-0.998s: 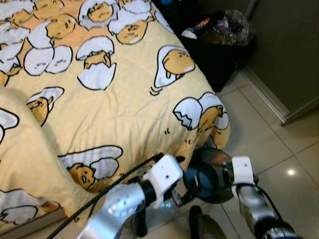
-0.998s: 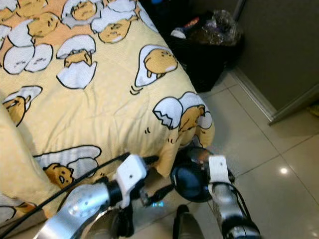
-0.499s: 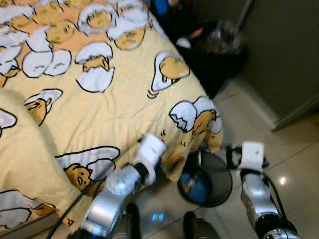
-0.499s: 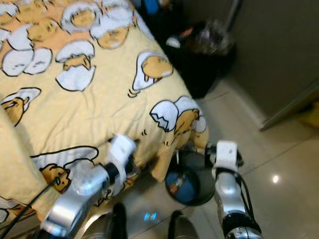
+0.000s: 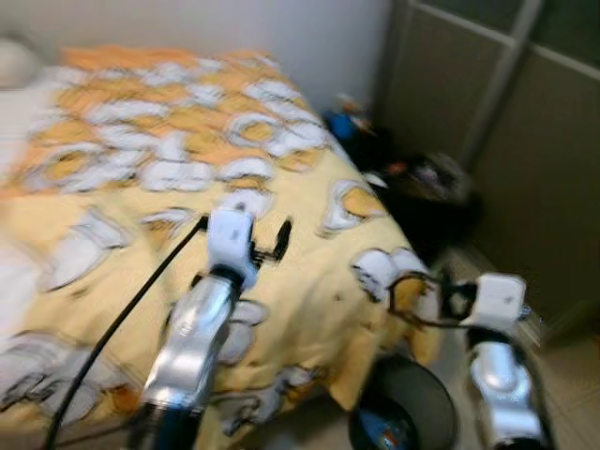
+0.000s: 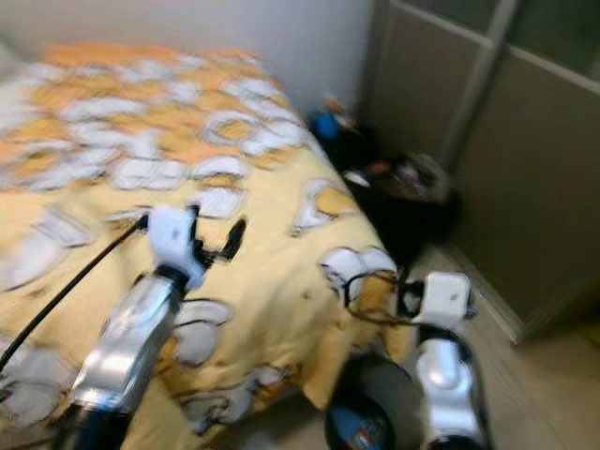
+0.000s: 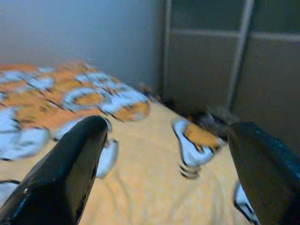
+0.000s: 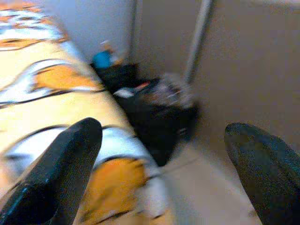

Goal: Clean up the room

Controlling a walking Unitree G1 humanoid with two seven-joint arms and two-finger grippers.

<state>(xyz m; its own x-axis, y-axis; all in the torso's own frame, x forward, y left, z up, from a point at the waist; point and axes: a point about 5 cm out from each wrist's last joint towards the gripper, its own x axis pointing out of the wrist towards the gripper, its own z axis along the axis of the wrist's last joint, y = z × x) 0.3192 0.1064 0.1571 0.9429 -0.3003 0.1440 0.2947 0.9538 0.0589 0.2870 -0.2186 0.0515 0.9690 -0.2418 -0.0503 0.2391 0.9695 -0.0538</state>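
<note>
Both arms are raised in front of the robot with nothing in them, which reads as reaching for the blanket rather than just walking or looking round; the blur fits a robot on the move. The left hand (image 5: 267,246) hovers over the near part of the bed (image 5: 112,187), its two black fingers (image 7: 65,173) spread wide apart, holding and touching nothing. The right hand (image 5: 422,302) hangs off the bed's near right corner above the floor (image 5: 572,375), fingers also spread wide and empty.

What else needs tidying seems to lie to the right. A round dark bin (image 5: 403,422) sits on the floor just below the right hand, beside the bed's corner, with something blue inside. Farther off, a dark heap of bags and clutter (image 5: 422,192) lies between the bed's far right edge and the grey wardrobe doors (image 5: 525,169).
</note>
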